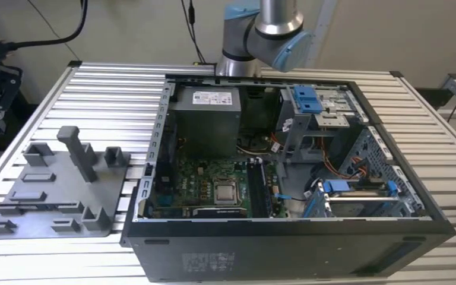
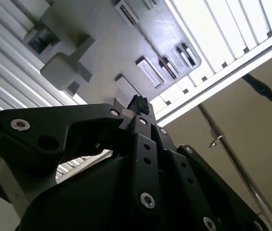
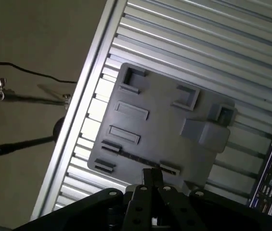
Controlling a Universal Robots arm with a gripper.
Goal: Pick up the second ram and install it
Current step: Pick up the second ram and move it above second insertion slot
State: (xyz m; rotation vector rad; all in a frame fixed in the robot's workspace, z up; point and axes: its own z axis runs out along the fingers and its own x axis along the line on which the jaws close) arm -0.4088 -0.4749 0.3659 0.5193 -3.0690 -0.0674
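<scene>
Hovering tool (image 3: 152, 175) — no ram near its tip.

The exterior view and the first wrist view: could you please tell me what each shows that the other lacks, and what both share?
The exterior view adds the computer case's open inside, its motherboard and the arm. The first wrist view adds the tool, seen from close behind. Both share the gray fixture plate on the slatted table.
</scene>
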